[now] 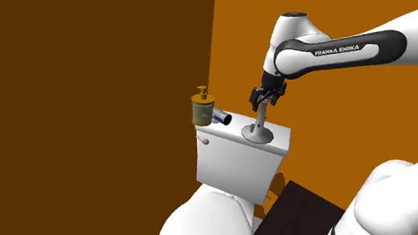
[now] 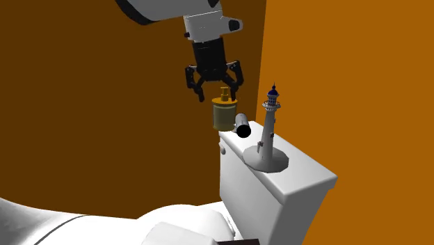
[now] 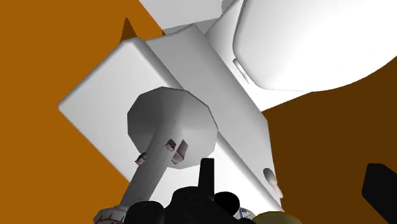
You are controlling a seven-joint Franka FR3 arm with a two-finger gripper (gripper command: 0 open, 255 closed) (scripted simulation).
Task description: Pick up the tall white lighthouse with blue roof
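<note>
Hovering with its fingers spread and pinching nothing, the black pincer (image 2: 213, 92) hangs above the white, blue-capped lighthouse (image 2: 269, 132), which stands upright on the toilet tank (image 2: 306, 174) lid; closing, grasping and lifting all remain ahead.

Lighthouse (image 2: 270, 132) is noted upright on the tank lid (image 2: 309, 174), near its middle. In the second exterior view, a pump bottle (image 2: 224, 115) is found at the lid's left end, and a cylinder (image 2: 243, 126) is laid on its side just beside it, between bottle and lighthouse. Gripper (image 2: 213, 94) is seen above the lid, near the lighthouse's top. Toilet bowl (image 1: 204, 227) is placed below and before the tank.
</note>
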